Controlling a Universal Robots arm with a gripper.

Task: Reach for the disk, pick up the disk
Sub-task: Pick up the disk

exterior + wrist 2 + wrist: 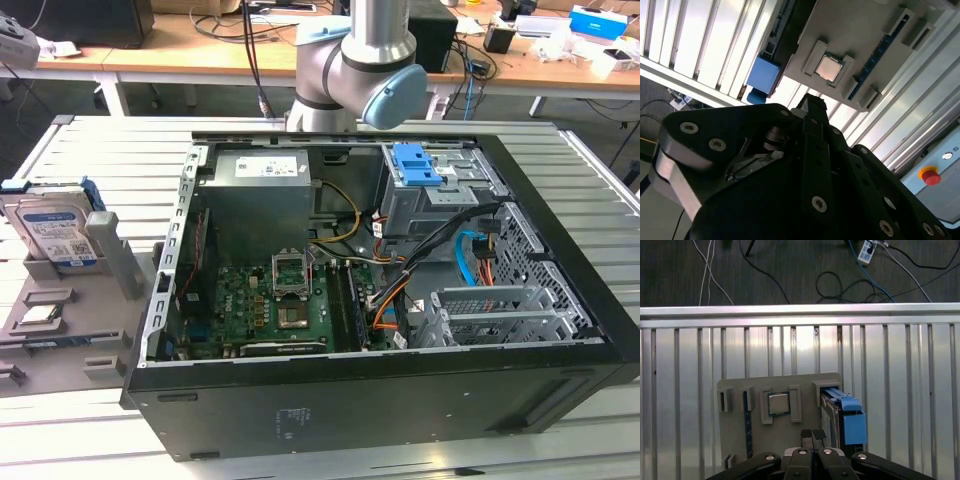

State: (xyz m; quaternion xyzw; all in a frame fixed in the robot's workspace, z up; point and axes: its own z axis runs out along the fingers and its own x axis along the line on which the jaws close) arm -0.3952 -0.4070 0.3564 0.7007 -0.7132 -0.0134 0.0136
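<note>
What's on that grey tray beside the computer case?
The disk stands upright at the tray's edge; a square chip lies flat. The disk's lower part is hidden behind the tray's wall.

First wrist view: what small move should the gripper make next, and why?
Probably a short sideways shift toward the disk, away from the processor chip. The gripper, shut and holding nothing, hangs over the grey holder between the two, not yet lined up with the disk's blue rail.
</note>
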